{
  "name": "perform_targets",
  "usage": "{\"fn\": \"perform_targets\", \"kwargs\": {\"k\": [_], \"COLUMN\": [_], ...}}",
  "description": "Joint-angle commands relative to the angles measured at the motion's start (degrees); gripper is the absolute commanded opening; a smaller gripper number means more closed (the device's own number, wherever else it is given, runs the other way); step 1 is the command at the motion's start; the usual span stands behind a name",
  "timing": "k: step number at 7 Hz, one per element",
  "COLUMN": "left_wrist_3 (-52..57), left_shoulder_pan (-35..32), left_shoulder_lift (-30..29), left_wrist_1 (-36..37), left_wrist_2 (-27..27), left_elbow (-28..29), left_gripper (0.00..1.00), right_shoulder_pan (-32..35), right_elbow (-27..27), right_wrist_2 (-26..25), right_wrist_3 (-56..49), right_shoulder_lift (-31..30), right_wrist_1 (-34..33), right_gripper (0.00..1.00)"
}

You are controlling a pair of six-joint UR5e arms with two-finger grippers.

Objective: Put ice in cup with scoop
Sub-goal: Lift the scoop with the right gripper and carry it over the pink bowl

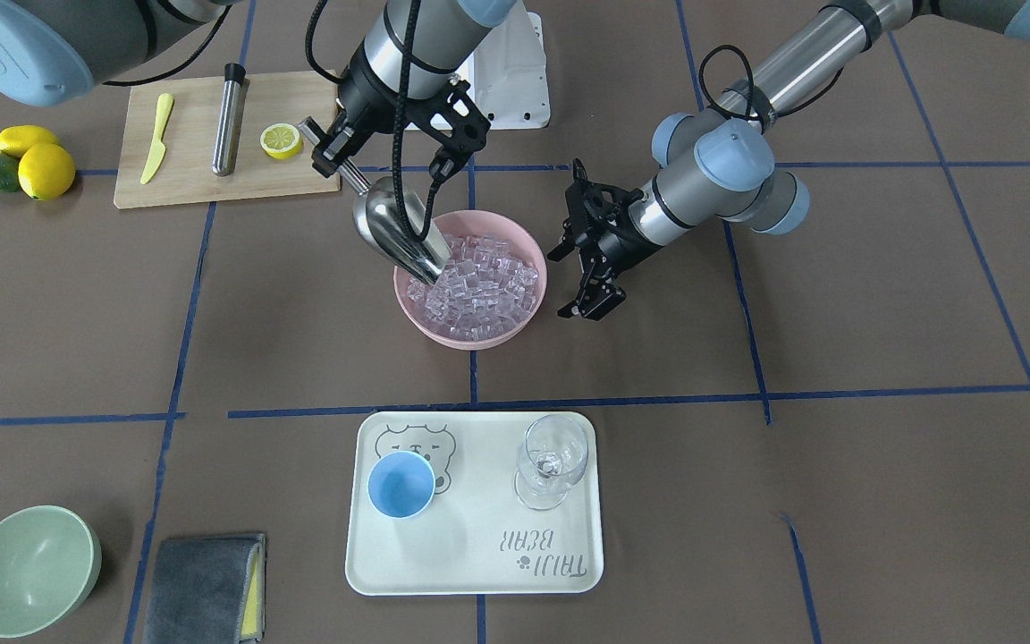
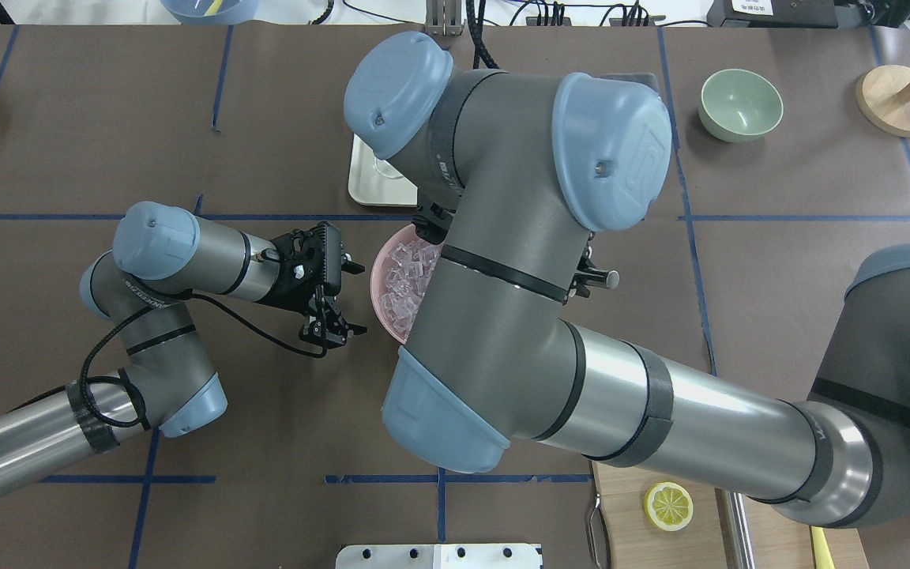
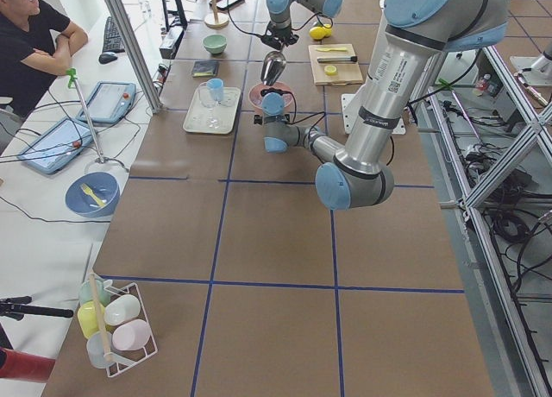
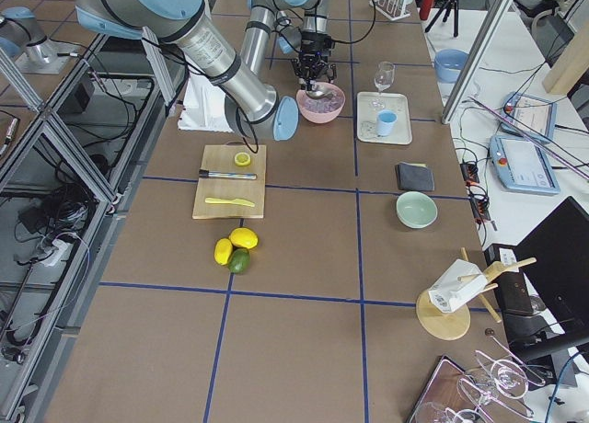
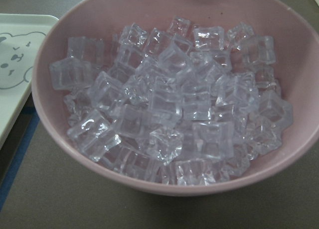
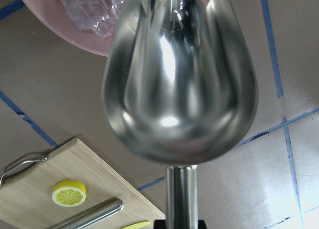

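My right gripper (image 1: 333, 152) is shut on the thin handle of the steel scoop (image 1: 394, 228). The scoop slopes down, and its mouth end hangs above the heap of clear ice cubes (image 1: 484, 286) in the pink bowl (image 1: 443, 335). The right wrist view shows the scoop's shiny trough (image 6: 179, 74) over the bowl's edge. My left gripper (image 1: 560, 286) is open and empty, just beside the bowl on the table. Its camera looks at the ice (image 5: 169, 104). The light-blue cup (image 1: 401, 484) stands upright on the white tray (image 1: 479, 555), away from both grippers.
A clear stemmed glass (image 1: 552, 461) stands on the tray beside the cup. A cutting board (image 1: 193, 174) with a steel cylinder (image 1: 230, 118), a knife and a lemon half lies behind the right gripper. A green bowl (image 1: 29, 570) and a grey cloth (image 1: 204, 588) sit at the near corner.
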Motion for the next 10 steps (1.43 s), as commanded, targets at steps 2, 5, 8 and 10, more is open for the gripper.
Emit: {"fn": "perform_targets", "kwargs": {"k": [2, 5, 8, 10], "left_wrist_3": [-0.07, -0.07, -0.07, -0.07], "left_shoulder_pan": [0.24, 0.24, 0.24, 0.24], "left_shoulder_lift": [0.02, 0.02, 0.02, -0.07], "left_wrist_1": [-0.62, -0.62, -0.62, -0.62], "left_wrist_2": [-0.02, -0.02, 0.07, 0.07], "left_elbow": [0.31, 0.22, 0.22, 0.13], "left_gripper": [1.00, 1.00, 1.00, 1.00], "right_shoulder_pan": [-2.59, -5.49, -4.11, -1.12], "right_elbow": [-5.26, -5.37, -5.72, -5.72], "right_wrist_2": [-3.55, -3.46, -2.33, 1.62], "right_wrist_3": [-4.78, -4.52, -3.56, -2.94], "right_shoulder_lift": [1.58, 0.62, -2.27, -4.38], "right_wrist_1": [-2.10, -0.45, 6.49, 11.41], "right_gripper": [0.00, 0.00, 0.00, 0.00]}}
